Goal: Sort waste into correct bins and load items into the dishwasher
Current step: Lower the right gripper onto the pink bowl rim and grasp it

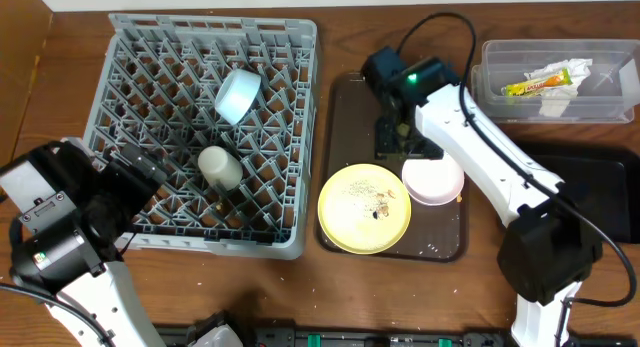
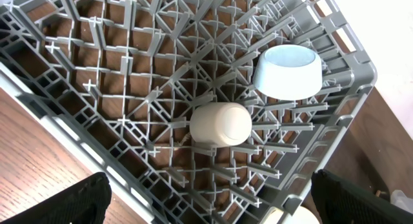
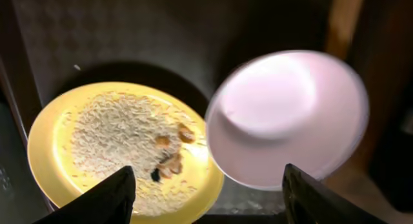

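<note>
The grey dish rack point(image 1: 150, 57) stands at the left and holds a light-blue bowl point(image 1: 238, 95) and a cream cup point(image 1: 220, 167) lying on its side. Both also show in the left wrist view: the bowl point(image 2: 287, 72) and the cup point(image 2: 221, 124). My left gripper point(image 1: 148, 179) is open and empty over the rack's front-left edge point(image 2: 213, 211). A yellow plate point(image 1: 364, 209) with rice crumbs point(image 3: 122, 137) and a pinkish-white bowl point(image 1: 433, 181) sit on the brown tray. My right gripper point(image 1: 398, 139) hovers open and empty above them point(image 3: 206, 204). I cannot clearly see the chopsticks.
The dark-brown tray point(image 1: 338, 117) lies right of the rack. A clear tub point(image 1: 495, 62) at the back right holds a white napkin point(image 1: 555, 97) and a yellow-green wrapper point(image 1: 535, 84). A black bin point(image 1: 600, 187) lies at the right edge.
</note>
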Controlling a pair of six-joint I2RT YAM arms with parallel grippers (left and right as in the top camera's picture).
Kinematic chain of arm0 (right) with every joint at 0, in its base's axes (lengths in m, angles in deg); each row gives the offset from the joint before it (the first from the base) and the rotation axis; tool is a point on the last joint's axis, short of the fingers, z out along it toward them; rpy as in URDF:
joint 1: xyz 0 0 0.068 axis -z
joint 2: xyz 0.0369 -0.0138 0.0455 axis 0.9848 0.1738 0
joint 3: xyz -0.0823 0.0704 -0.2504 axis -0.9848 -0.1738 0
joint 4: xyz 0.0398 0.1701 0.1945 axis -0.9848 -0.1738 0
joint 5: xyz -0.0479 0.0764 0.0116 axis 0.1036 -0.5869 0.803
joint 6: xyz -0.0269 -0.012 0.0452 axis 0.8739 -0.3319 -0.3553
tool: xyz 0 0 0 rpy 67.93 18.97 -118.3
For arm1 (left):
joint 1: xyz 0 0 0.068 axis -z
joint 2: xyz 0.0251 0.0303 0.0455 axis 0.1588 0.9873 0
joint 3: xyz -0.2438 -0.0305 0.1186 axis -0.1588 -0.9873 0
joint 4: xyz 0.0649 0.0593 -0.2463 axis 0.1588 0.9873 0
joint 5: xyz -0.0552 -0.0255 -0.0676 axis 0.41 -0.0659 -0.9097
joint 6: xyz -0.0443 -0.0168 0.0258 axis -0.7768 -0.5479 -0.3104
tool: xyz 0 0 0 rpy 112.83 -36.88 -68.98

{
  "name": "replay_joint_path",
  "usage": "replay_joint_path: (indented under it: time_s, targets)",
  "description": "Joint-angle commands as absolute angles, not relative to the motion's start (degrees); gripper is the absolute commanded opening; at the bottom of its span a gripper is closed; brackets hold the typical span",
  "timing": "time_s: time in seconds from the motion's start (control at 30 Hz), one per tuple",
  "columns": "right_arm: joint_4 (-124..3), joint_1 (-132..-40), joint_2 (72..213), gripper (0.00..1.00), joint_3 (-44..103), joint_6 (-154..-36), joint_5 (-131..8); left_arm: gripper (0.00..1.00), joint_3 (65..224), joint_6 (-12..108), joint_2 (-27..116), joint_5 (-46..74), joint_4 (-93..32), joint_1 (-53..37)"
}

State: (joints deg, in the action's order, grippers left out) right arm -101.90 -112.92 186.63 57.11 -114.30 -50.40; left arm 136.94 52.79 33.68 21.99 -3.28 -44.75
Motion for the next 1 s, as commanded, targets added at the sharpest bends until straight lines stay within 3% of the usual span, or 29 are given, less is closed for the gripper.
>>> replay_joint_path:
  time_s: [0.0, 0.37, 0.67, 0.87, 0.97]
  targets:
    - [-99.0, -112.7, 186.0, 0.71, 52.4, -113.1, -53.6, 1.0, 137.9, 53.5, 33.5, 21.3, -3.4, -45.1]
    - [-88.0, -110.0, 186.0, 0.59, 42.2, -115.7, -55.4, 1.0, 137.9, 53.5, 33.5, 21.3, -3.4, -45.1]
    - [-82.6, -110.1, 186.0, 0.35, 40.2, -119.4, -49.0, 1.0, 137.9, 53.5, 33.5, 21.3, -3.4, -45.1]
    - [-79.0, -109.9, 186.0, 0.34, 35.4, -121.8, -48.8, 1.0, 137.9, 53.5, 33.5, 21.3, -3.4, -45.1]
    - [-75.7, -110.0, 186.0, 0.29, 33.9, -121.8, -50.4, 1.0, 137.9, 53.5, 33.5, 21.3, -3.4, -45.1]
